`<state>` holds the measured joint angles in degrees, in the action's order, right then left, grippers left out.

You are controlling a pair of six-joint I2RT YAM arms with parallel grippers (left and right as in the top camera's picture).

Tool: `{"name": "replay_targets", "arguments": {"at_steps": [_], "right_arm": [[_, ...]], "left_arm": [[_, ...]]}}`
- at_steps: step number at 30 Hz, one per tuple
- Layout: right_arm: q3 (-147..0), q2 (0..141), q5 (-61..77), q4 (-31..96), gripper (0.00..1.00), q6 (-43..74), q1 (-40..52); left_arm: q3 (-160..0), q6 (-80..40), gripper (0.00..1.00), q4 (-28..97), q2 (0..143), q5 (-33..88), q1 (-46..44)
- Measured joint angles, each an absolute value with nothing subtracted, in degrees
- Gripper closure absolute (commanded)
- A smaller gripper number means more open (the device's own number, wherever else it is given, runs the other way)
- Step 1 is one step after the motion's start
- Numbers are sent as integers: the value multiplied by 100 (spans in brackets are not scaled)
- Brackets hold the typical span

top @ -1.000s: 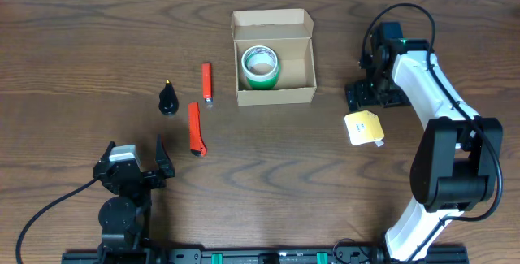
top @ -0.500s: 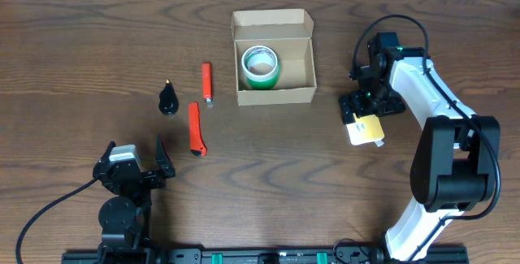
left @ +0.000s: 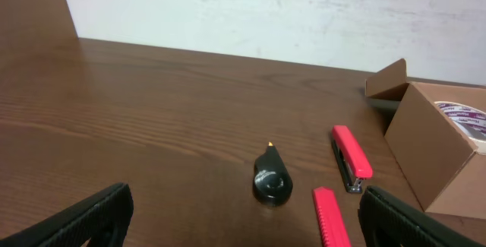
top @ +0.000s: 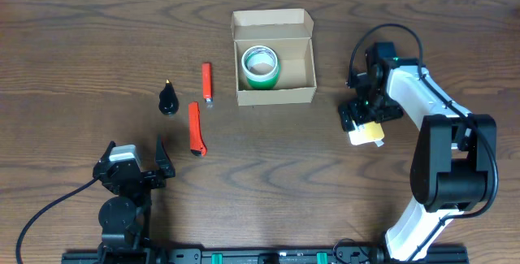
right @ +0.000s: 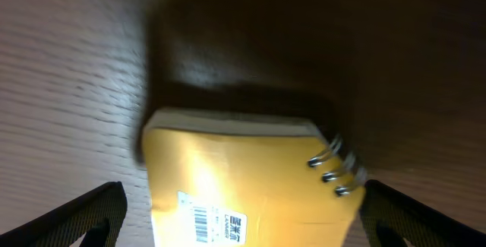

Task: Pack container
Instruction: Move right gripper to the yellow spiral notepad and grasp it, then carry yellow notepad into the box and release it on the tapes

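Observation:
The container, a brown cardboard box (top: 305, 62) with its flap lid open, stands at the back centre and holds a green tape roll (top: 261, 65). It also shows at the right of the left wrist view (left: 444, 152). A yellow spiral notepad (top: 370, 133) lies to its right. My right gripper (top: 361, 116) is open and hovers over the notepad (right: 243, 171), with one finger on each side (right: 247, 224). My left gripper (top: 135, 153) is open and empty near the front left (left: 243, 224).
A black cone-shaped object (top: 168, 99), a red stapler (top: 207, 83) and a red utility knife (top: 195, 128) lie left of the box. The left wrist view also shows the black object (left: 272, 182), stapler (left: 351, 156) and knife (left: 330, 216).
My right gripper has moved toward the front of the table and come down over the yellow notepad, now partly covering it. The left arm has not moved.

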<state>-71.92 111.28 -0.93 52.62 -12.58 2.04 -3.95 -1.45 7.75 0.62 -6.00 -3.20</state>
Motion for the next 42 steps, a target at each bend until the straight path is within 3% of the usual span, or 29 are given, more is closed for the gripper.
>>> {"name": "replay_targets", "arguments": {"at_steps": [8, 17, 28, 35, 42], "right_arm": [[-6862, 11096, -150, 5028, 3, -1256, 204], [-6838, 11061, -108, 4921, 23, -1203, 204], [-6893, 11054, -62, 4866, 34, -991, 204], [-7756, 11137, -36, 5328, 35, -812, 224], [-9194, 11139, -8, 6121, 48, -480, 427]], "left_arm": [[-395, -145, 5, 775, 62, -600, -320], [-395, -145, 5, 773, 62, -600, -320], [-395, -145, 5, 775, 62, -600, -320], [-395, -148, 4, 773, 62, -600, -320], [-395, -148, 5, 775, 62, -600, -320]]}}
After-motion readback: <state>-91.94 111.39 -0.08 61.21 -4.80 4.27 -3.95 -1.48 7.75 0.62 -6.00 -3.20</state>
